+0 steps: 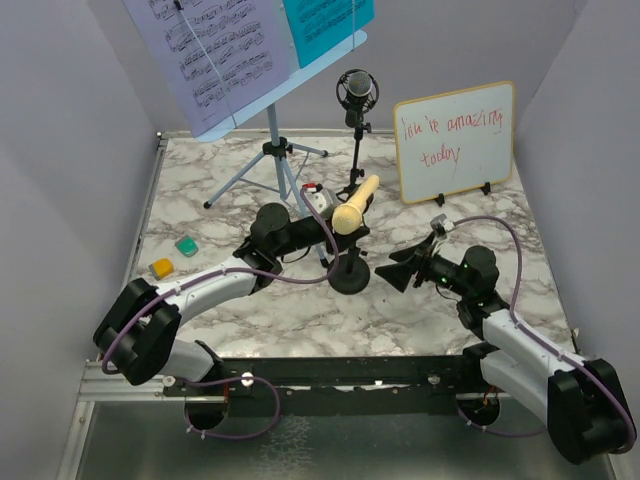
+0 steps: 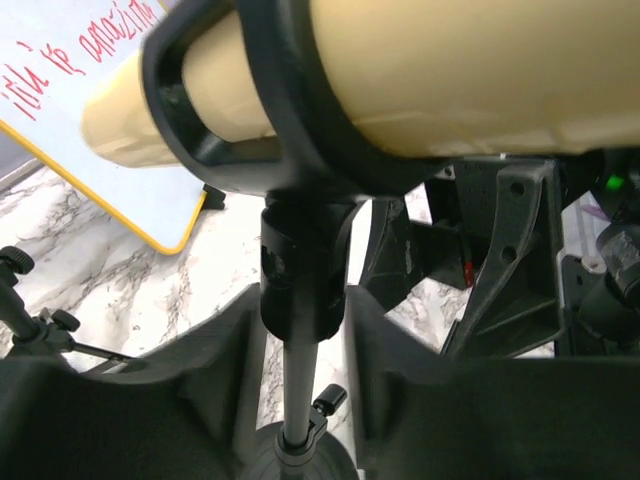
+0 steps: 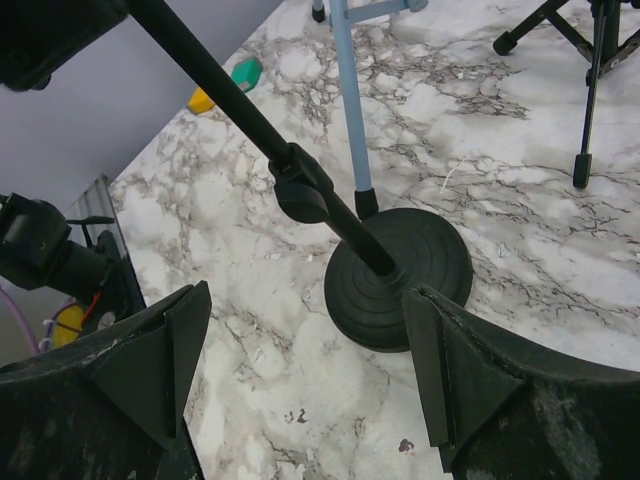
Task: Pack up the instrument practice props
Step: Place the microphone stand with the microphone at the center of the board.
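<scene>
The cream handheld microphone (image 1: 355, 206) lies tilted in the clip of a black pole (image 2: 298, 380) on a round base (image 1: 349, 276). My left gripper (image 1: 334, 238) is partly open around the pole's collar (image 2: 303, 280) just under the microphone (image 2: 420, 70). My right gripper (image 1: 392, 272) is open, above the table to the right of the base (image 3: 400, 275), touching nothing. The light-blue music rack (image 1: 273, 150) stands at the back left, holding the printed music sheet (image 1: 215, 55) and the cyan sheet (image 1: 325, 25). The black studio microphone (image 1: 357, 90) stands on its small tripod behind the cream one.
A yellow-framed whiteboard (image 1: 455, 140) with red writing leans at the back right. A green block (image 1: 186, 245) and a yellow block (image 1: 161, 268) lie at the left. A rack leg (image 3: 350, 120) ends just behind the round base, and the studio tripod's legs (image 3: 585, 90) are close by.
</scene>
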